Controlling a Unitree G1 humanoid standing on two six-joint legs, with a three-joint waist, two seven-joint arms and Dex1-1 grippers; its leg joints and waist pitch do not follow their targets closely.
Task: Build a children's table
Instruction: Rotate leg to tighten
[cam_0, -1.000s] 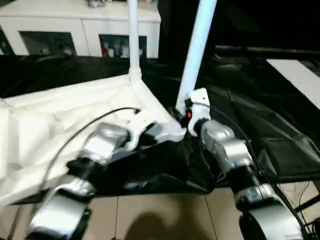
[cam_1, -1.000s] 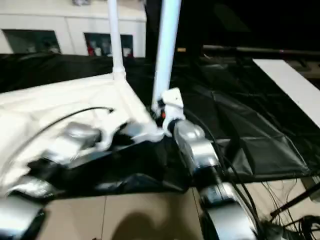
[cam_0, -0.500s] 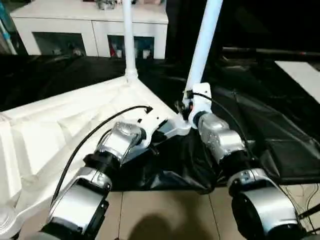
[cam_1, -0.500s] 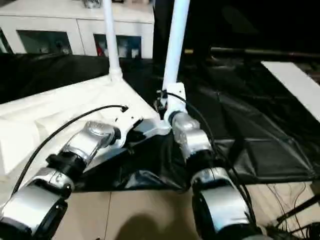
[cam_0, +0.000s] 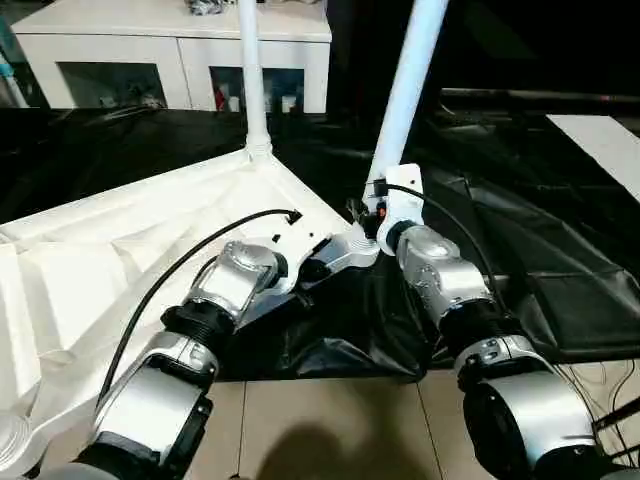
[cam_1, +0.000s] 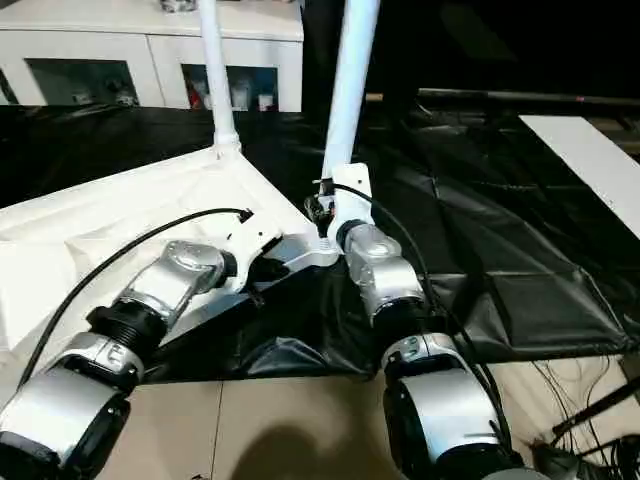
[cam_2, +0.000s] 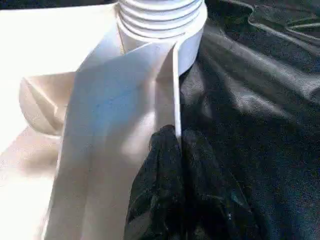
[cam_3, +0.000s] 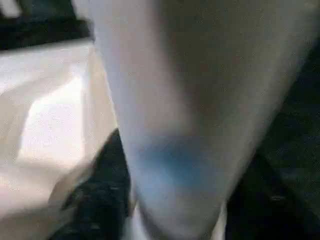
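Left eye view: white tabletop (cam_0: 120, 250) lies ribbed underside up on the black-sheeted work table (cam_0: 560, 260). Far leg (cam_0: 252, 80) upright in its corner socket; near leg (cam_0: 405, 95) leans slightly. Left gripper (cam_2: 176, 145) pinched shut on the tabletop's edge rib. Right gripper (cam_0: 372, 212) at the near leg's base, grip unclear.

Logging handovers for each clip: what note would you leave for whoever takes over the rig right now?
Left gripper: jaws shut on the upturned tabletop rim, by the near corner socket.
Right gripper: at the base of the near leg.
Done: far leg stands in its corner.
Left: the socket's threads show below the near leg, so finish seating it; then the other corners.
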